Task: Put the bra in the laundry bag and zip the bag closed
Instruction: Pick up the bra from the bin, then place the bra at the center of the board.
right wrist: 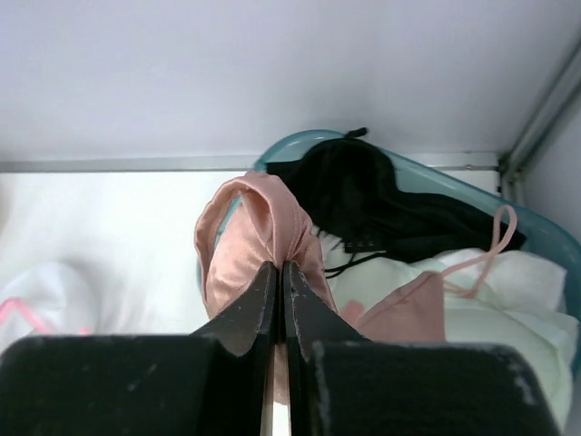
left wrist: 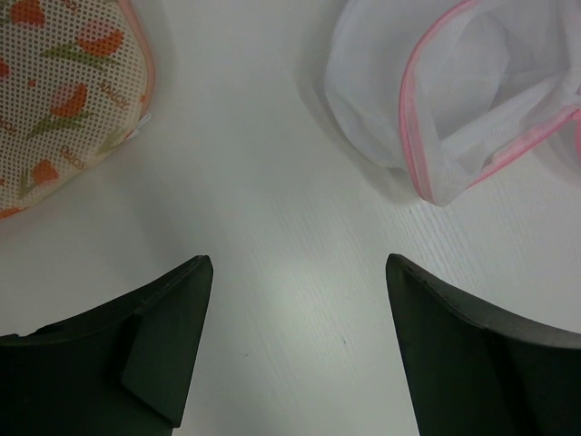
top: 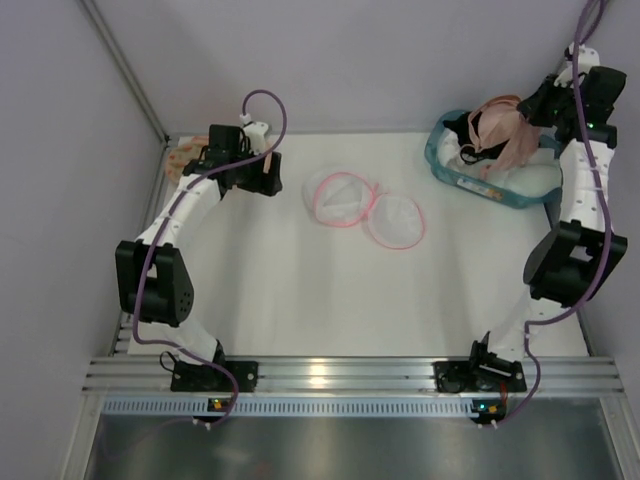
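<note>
The salmon-pink bra hangs bunched over the teal basket at the back right, pinched at one cup's edge by my right gripper, which is shut on it. From above, the bra shows lifted over the basket, next to the right gripper. The laundry bag, white mesh with a pink zipper rim, lies open in two round halves at the table's middle. My left gripper stands open just left of the laundry bag, above bare table, holding nothing.
The basket also holds a black garment and white clothing. An orange-printed padded piece lies at the far left by the metal frame. Walls close in at the back and sides.
</note>
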`<state>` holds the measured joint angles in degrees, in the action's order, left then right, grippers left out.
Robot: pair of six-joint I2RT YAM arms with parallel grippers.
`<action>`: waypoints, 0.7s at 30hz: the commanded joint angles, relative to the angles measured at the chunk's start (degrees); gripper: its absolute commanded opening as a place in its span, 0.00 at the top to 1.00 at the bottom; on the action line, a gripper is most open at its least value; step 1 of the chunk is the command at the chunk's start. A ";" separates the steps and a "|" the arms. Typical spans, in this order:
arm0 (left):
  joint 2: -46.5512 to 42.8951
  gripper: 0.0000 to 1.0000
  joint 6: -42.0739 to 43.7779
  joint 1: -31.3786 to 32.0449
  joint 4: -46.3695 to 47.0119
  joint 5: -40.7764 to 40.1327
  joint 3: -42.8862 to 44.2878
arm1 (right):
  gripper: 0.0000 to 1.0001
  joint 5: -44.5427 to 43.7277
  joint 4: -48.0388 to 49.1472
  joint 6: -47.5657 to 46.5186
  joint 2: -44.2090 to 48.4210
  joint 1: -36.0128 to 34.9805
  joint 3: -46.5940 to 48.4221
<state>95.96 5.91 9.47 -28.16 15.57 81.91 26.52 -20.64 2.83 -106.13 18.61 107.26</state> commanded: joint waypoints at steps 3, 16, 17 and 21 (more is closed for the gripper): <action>-0.86 0.17 -1.78 -0.25 1.09 3.32 2.82 | 1.00 12.49 2.01 1.39 10.31 -0.77 -6.09; -7.19 0.20 -0.90 -0.51 2.24 9.56 -1.31 | 1.00 27.70 -15.38 -23.82 36.14 -16.05 -31.66; -7.54 0.20 -0.90 -0.51 2.32 9.56 -1.66 | 1.00 27.44 -16.26 -26.45 37.04 -17.80 -34.46; -9.83 0.20 -0.99 -0.51 2.32 9.13 -3.59 | 1.00 24.81 -15.66 -28.06 39.50 -29.65 -40.89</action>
<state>89.52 5.21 9.30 -27.90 23.35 79.53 50.70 -34.24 -19.18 -67.99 -5.04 69.54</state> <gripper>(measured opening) 0.807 0.015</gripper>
